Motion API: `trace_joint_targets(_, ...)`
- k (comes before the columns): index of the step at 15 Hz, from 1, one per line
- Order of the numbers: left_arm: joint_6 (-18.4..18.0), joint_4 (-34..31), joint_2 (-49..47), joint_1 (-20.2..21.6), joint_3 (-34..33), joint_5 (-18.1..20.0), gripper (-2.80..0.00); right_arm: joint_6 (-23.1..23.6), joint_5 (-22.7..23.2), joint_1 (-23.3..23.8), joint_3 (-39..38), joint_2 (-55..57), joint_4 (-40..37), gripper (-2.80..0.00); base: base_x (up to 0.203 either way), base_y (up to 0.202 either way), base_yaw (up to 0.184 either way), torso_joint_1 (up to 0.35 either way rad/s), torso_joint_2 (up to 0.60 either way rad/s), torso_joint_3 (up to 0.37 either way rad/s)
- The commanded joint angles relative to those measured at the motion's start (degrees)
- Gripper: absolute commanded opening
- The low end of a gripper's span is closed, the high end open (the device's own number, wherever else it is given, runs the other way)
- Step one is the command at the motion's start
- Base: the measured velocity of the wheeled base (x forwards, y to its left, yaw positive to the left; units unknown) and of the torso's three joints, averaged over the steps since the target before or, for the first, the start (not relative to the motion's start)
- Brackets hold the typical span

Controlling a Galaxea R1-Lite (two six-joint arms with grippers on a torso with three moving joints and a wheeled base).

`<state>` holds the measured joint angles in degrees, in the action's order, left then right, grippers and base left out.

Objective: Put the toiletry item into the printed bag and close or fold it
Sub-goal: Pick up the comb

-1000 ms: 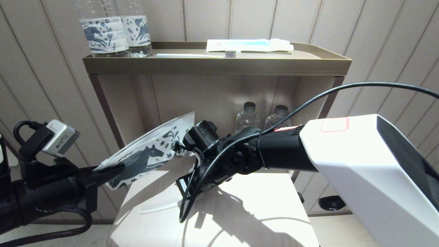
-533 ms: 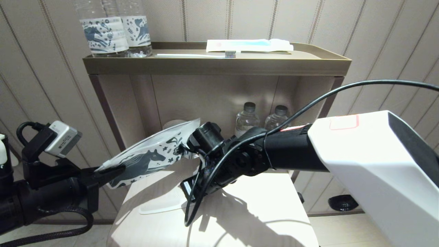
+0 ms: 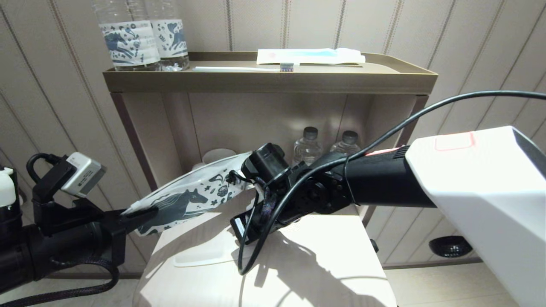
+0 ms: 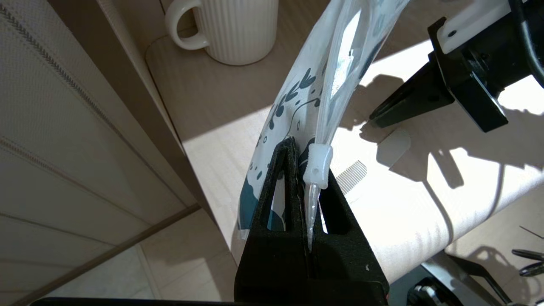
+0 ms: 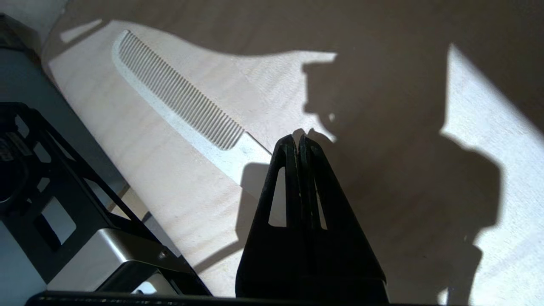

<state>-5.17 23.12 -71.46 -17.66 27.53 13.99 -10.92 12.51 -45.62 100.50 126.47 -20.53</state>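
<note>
Currently your left claw (image 4: 307, 170) pinches the printed pouch's (image 3: 187, 198) zip end, holding it above the bench (image 3: 324, 260); your right claw (image 5: 297, 142), clenched on nothing, hovers over the white comb (image 5: 178, 100) lying flat.

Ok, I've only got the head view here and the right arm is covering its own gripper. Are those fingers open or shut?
Observer: Shut, with nothing between them. In the right wrist view, the right gripper has its fingers pressed together.
Operator: Where's the comb from there?
Observer: The white comb lies flat on the table, teeth clear of the gripper. Its handle runs behind the fingertips, and I cannot tell whether they touch it.
Operator: And the left grip on the pouch?
Observer: In the left wrist view, the left gripper is shut on the printed pouch, right beside its white zip slider.
</note>
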Motion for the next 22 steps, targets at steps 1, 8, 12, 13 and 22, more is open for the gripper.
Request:
trace_joint_targets(1,0.0,0.2,-0.2,0.0,0.1,0.1,-2.80,-0.1,0.2,-0.3,0.3,-0.4,0.1,-2.80,0.000,0.000,0.000,0.000,0.00,0.000)
trace_joint_targets(8,0.0,0.1,-0.2,0.0,0.0,0.1,-2.80,0.6,0.4,-3.2,-0.5,0.5,-0.3,-2.80,0.000,0.000,0.000,0.000,0.00,0.000)
trace_joint_targets(12,0.0,0.1,-0.2,0.0,0.0,0.1,-2.80,0.7,0.4,-3.2,-0.4,2.6,-0.3,-2.80,0.000,0.000,0.000,0.000,0.00,0.000)
trace_joint_targets(13,0.0,0.1,-0.2,0.0,0.0,0.1,-2.80,0.7,0.4,-3.2,-0.7,2.8,-0.3,-2.80,0.000,0.000,0.000,0.000,0.00,0.000)
trace_joint_targets(22,-0.1,0.1,-0.2,-0.3,-0.4,0.9,-2.80,0.7,0.3,-1.1,-6.5,-1.8,0.0,-2.80,0.000,0.000,0.000,0.000,0.00,0.000)
